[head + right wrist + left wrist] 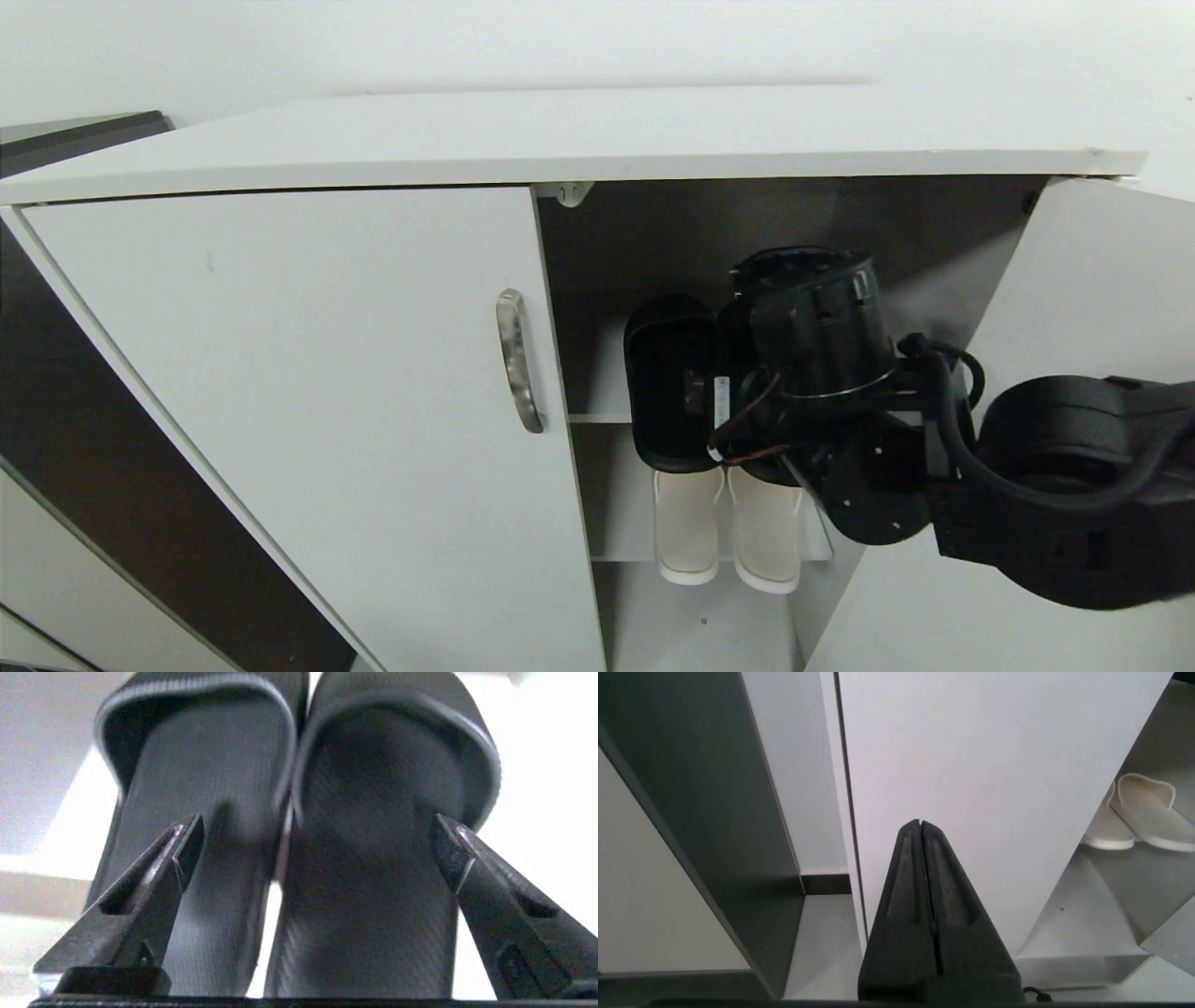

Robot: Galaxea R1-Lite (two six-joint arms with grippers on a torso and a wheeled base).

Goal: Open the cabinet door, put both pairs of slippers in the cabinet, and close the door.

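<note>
You have one white cabinet (pixel 560 140), its left door (pixel 308 392) closed and its right door (pixel 1092 299) swung wide. In the open side you see the black slippers (pixel 667 383) (pixel 383 859) at the upper shelf and the white slippers (pixel 766 532) (pixel 1148 812) on the shelf below. Your right gripper (pixel 316 826) has its fingers spread either side of the black pair, while your left gripper (pixel 920 826) has its fingers pressed together, empty, facing the closed door.

Inside the cabinet's (pixel 560 140) open right half, one pair of slippers (pixel 670 383) sits high, with the second pair (pixel 686 527) directly below it. My right gripper (pixel 318 831) is just before the higher pair, and my left gripper (pixel 920 826) is before the cabinet's shut left door (pixel 280 392).
</note>
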